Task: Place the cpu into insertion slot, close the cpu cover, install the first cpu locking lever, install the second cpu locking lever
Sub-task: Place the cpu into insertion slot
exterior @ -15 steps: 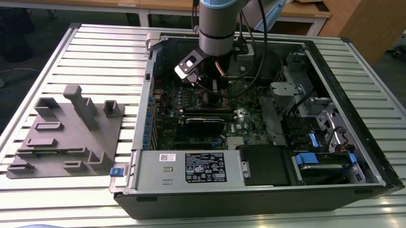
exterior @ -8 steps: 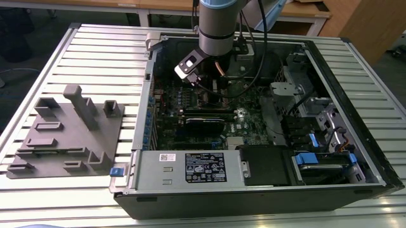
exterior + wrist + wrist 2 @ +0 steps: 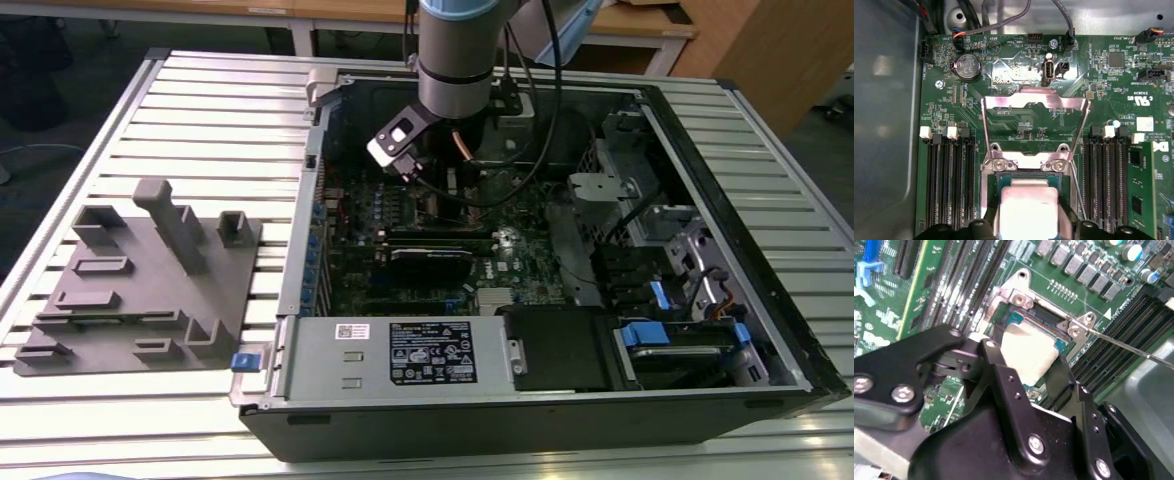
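CPU (image 3: 1028, 207) placement into the insertion slot (image 3: 1040, 314) is judged to be the step in hand. In both wrist views the chip is seen clamped by two opposite edges between the black fingers (image 3: 993, 352) of the gripper (image 3: 1028, 361), directly over the socket. Whether it is already seated or hangs just above cannot be told.

The cpu cover (image 3: 1035, 102) is swung back on its hinge, so the opening is left free. A thin locking lever (image 3: 1126, 347) is seen angled away beside the socket, clear of the chip.

For the step to be done well, the chip should be kept level and its sides parallel to the socket walls (a tilted corner could bend the contacts beneath). It should be lowered straight, with no sideways push. Little force is thought to be needed: the chip should settle into the frame by its own fit. The grip should be eased only once the top is seen lying flat within the rim.
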